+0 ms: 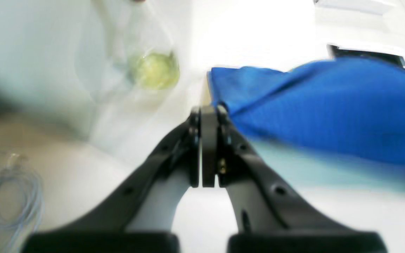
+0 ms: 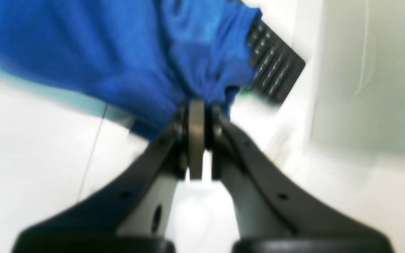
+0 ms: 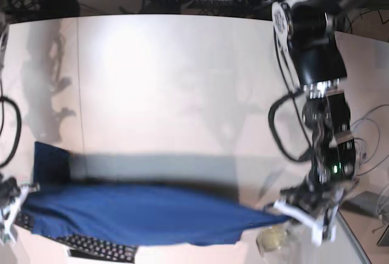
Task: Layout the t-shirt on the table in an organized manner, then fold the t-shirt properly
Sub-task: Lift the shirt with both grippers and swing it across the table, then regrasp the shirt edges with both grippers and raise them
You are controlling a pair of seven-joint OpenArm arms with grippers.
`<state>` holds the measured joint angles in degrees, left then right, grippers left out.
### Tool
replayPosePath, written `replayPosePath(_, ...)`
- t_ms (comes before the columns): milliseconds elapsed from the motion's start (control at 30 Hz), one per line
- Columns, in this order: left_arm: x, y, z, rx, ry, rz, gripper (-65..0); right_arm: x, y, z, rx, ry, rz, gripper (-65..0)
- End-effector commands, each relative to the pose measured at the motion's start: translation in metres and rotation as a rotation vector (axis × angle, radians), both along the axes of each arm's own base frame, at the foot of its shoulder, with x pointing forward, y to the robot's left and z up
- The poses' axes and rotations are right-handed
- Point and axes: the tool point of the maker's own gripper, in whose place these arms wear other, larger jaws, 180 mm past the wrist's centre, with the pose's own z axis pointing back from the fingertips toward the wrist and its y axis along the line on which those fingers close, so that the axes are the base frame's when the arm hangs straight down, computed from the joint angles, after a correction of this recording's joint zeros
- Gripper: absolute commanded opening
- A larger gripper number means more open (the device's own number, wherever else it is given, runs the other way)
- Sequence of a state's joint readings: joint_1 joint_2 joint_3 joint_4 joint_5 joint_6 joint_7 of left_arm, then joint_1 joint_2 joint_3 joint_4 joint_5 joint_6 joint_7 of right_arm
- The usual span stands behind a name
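We spotted no readable writing. The t-shirt [image 3: 146,218] hung stretched sideways over the table [image 3: 164,81], left gripper [image 1: 207,112] and right gripper [image 2: 197,105] each clamped on an end.

No text, label, brand or number is legible; the keyboard [image 2: 276,70] keys are blurred.

My base view looks steeply down from high over the whole surface [image 3: 152,69], far off. Each wrist view sits just behind its own hand, the left hand [image 1: 207,112] and the right hand [image 2: 197,107], facing along the fingers, very close. All three views share the t-shirt [image 3: 140,215].
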<state>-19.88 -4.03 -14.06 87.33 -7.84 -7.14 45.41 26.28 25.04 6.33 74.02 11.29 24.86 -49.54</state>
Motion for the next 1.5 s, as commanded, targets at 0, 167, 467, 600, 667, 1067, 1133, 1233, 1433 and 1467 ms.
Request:
replayPosePath(0, -0.010, 0.006, -0.008, 0.004, 0.010, 0.016, -65.0, -0.003, -0.006, 0.005, 0.010, -0.023, -0.024, -64.4)
replayPosePath(167, -0.083, 0.016, -0.102, 0.003, 0.190, 0.044, -65.0, -0.062, -0.005, -0.068, 0.083, 0.126, -0.087, -64.4)
replayPosePath(467, -0.154, 0.021, -0.171, 0.000, 0.326, 0.065, -65.0, -0.135, 0.002, -0.127, 0.149, 0.254, -0.151, -64.4)
replayPosePath(600, -0.147, 0.021, -0.147, 0.019, 0.266, 0.057, -65.0, -0.138, 0.008, -0.108, 0.109, 0.220, -0.120, -64.4)
replayPosePath(667, -0.152, 0.019, -0.129, 0.038, 0.256, 0.046, -65.0, -0.147, 0.007, -0.094, 0.064, 0.225, -0.109, -64.4)
replayPosePath(1067, -0.083, 0.033, -0.055, 0.095, 0.159, 0.035, -65.0, -0.093, -0.008, -0.056, 0.081, 0.133, -0.151, -64.4)
replayPosePath(1133, -0.055, 0.020, -0.055, 0.078, 0.160, 0.000, -65.0, -0.058, -0.012, -0.059, 0.097, 0.121, -0.124, -64.4)
replayPosePath(1233, -0.009, 0.009, -0.051, 0.071, 0.172, -0.027, -65.0, 0.000, -0.011, -0.055, 0.128, 0.089, -0.082, -64.4)
replayPosePath(1433, 0.048, -0.064, -0.042, 0.108, 0.172, -0.153, -65.0, 0.039, 0.001, -0.058, 0.112, 0.174, -0.037, -64.4)
replayPosePath(1467, 0.046, -0.086, -0.044, 0.089, 0.173, -0.187, -65.0, 0.037, 0.004, -0.062, 0.110, 0.183, -0.031, -64.4)
